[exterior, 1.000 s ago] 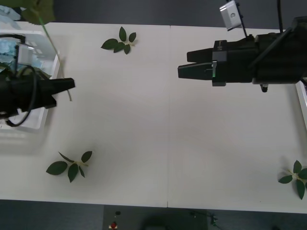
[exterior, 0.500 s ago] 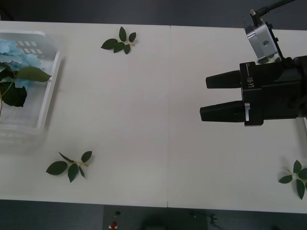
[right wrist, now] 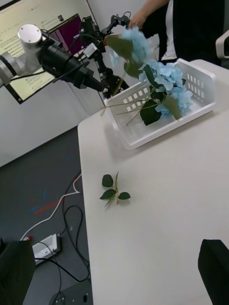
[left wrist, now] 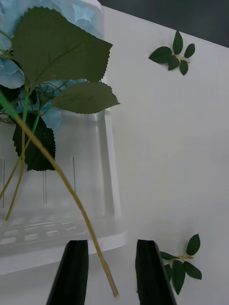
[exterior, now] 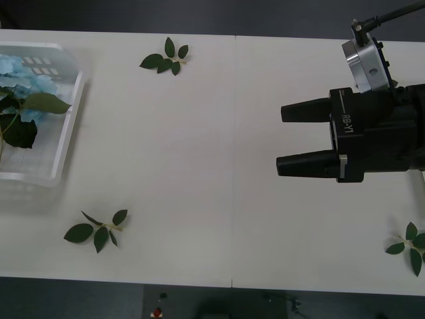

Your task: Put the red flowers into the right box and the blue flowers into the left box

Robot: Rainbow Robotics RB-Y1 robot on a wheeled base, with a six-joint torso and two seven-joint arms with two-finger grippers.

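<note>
Several blue flowers (exterior: pixel 26 90) already lie in the left box (exterior: pixel 66 133), one stem dangling by my left gripper's (left wrist: pixel 107 271) parted, empty fingers, while my right gripper (exterior: pixel 302 139), spread and empty, hovers above the table.

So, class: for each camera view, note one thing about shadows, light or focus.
Front view: the open black right pincer casts almost no shadow on the white table. Right wrist view: the shallow white slotted tray throws a soft shadow. Left wrist view: the near pale-blue hydrangea clusters look soft.
</note>
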